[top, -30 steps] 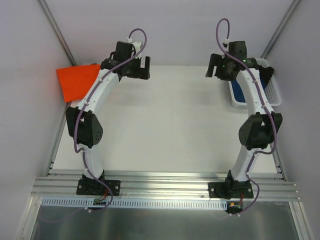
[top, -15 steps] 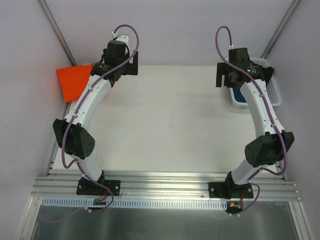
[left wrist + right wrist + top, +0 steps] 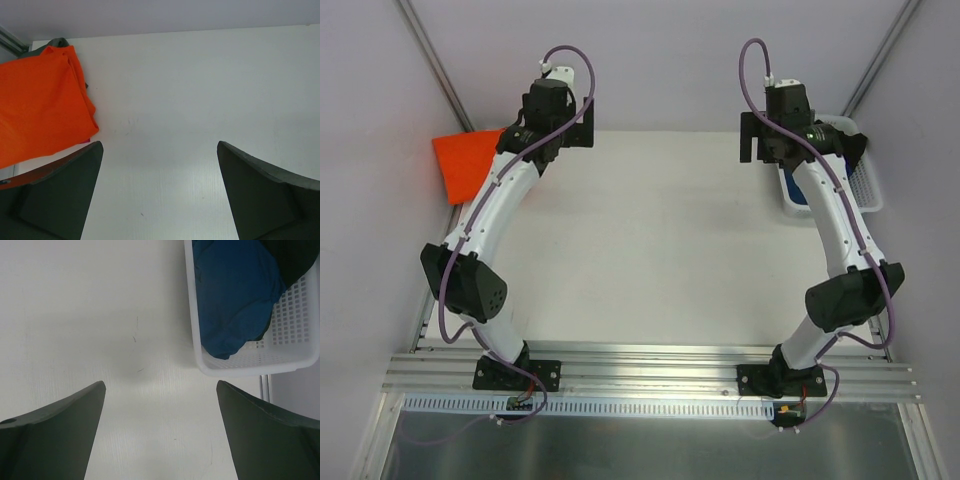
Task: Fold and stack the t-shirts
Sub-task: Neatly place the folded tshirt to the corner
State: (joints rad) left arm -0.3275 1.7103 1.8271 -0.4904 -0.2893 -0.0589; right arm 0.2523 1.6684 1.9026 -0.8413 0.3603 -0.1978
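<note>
Nearest me a ribbed aluminium rail (image 3: 650,365) runs along the near edge, with both arm bases bolted to it. Beyond it lies the table (image 3: 650,250), flat, matt white and faintly scuffed. Both white arms arch toward the far edge. The left gripper (image 3: 160,145) hangs over bare tabletop, its dark wedge-shaped jaws wide apart and holding nothing. The right gripper (image 3: 161,384) is the same, jaws spread over bare tabletop. At the table's left edge, near the far corner, lies the orange t-shirt (image 3: 40,105), soft cloth folded into a flat wedge. By the far right corner stands a white plastic mesh basket (image 3: 192,315), and the dark blue t-shirt (image 3: 232,295) lies crumpled inside it, with black cloth (image 3: 295,255) bunched beside it.
</note>
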